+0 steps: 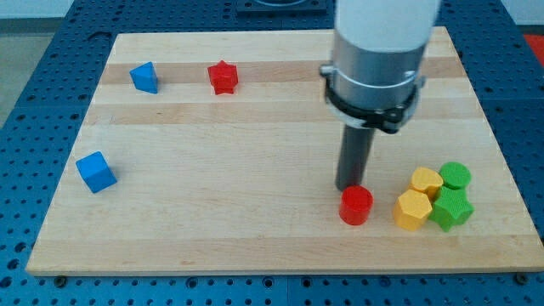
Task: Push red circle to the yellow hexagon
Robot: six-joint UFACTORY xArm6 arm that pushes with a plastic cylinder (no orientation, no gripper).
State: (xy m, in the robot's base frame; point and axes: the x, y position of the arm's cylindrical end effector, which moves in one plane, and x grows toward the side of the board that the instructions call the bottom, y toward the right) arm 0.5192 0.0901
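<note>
The red circle [356,205] is a short red cylinder near the board's bottom right. The yellow hexagon [413,210] lies a little to its right, with a gap between them. My tip [348,187] is the lower end of the dark rod and stands right behind the red circle, at its upper left edge, touching or almost touching it. A second yellow block [426,182] sits just above the hexagon.
A green circle [456,176] and a green star-like block [451,208] crowd the yellow blocks on the right. A red star [223,77] and a blue block [144,77] sit at the top left. A blue cube [95,172] sits at the left. The wooden board [255,144] lies on a blue pegboard.
</note>
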